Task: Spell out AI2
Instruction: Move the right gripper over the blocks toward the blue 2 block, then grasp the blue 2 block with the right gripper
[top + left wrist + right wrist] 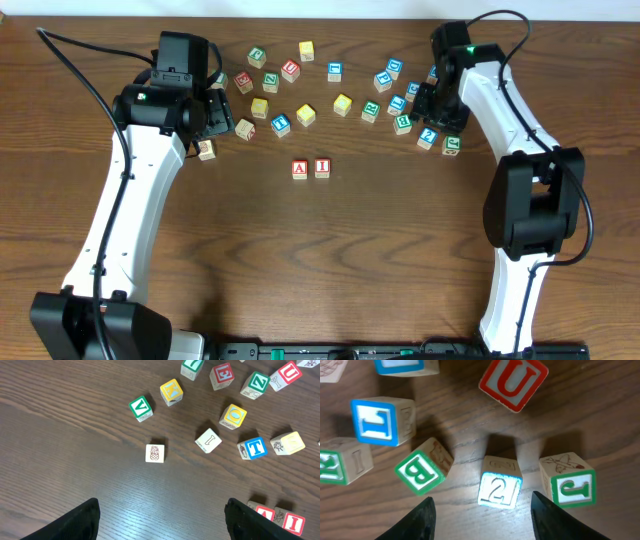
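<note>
A red A block [300, 169] and a red I block [322, 168] stand side by side at the table's middle; they also show at the left wrist view's lower right, A [265, 514] and I [294, 522]. The blue 2 block [428, 137] lies at the right among loose blocks. My right gripper [437, 108] is open just above it. In the right wrist view the 2 block [499, 489] sits a little ahead of the open fingers [485, 520], slightly right of centre. My left gripper [208, 118] is open and empty over bare wood [160, 520].
A green J block [572, 486] stands close to the right of the 2, a green B block [420, 471] to its left, and a red U block [512, 382] beyond it. A pineapple block [155, 453] lies ahead of the left gripper. Several lettered blocks are scattered along the back.
</note>
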Controlling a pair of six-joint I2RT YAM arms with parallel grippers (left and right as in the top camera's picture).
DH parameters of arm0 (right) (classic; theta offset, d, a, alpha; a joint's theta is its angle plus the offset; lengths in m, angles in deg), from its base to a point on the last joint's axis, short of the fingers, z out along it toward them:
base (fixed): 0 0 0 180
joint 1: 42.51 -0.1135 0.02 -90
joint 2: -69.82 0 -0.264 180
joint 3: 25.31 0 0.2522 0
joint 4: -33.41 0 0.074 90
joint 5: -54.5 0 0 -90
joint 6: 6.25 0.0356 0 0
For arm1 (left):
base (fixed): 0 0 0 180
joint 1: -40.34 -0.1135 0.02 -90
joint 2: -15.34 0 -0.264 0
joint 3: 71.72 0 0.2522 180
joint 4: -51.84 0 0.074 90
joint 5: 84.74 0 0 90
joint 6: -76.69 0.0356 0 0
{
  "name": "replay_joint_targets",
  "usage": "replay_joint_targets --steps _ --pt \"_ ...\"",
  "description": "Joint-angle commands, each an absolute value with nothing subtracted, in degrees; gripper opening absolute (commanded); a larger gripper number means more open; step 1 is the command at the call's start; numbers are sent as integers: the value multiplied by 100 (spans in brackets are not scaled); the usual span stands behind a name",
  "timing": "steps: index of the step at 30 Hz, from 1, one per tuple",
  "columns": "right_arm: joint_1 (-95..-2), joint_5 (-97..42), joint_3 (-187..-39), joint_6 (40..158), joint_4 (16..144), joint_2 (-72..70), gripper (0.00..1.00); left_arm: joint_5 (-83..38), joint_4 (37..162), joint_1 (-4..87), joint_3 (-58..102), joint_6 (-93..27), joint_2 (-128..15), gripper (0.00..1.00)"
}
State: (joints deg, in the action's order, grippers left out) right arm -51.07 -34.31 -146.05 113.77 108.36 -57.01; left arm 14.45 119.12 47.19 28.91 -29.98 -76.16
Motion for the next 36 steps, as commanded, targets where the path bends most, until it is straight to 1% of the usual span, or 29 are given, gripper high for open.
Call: replay_joint_targets --steps 1,5,13,19,24,30,32,36 --pt "-5144 -3538 -14325 11593 10650 -5687 55 1498 11912 4699 2948 -2963 -7649 79" --pt "-5103 -3538 -14089 11591 10449 -5687 53 1498 11912 4699 2948 -2963 -7649 79" --pt "-5066 -3534 -13623 11582 9972 -5687 45 1498 11912 4699 2948 -2963 -7649 79" --pt "-5072 -3543 -13577 11279 9928 -5687 42 1498 11912 4699 2948 -2963 -7649 79" --pt "-5074 -3536 -13579 11056 9898 -5685 31 1498 11914 4699 2948 -2963 -7649 79" --pt "-5103 -3490 -13582 10656 9968 -5681 22 1498 11912 4699 2948 -2963 -7649 79" --pt "-5142 -3449 -13582 10575 10027 -5657 19 1498 11912 4699 2948 -2963 -7649 79" --pt "-5236 -3035 -13586 10050 10088 -5530 18 1498 11912 4699 2948 -2963 -7649 79"
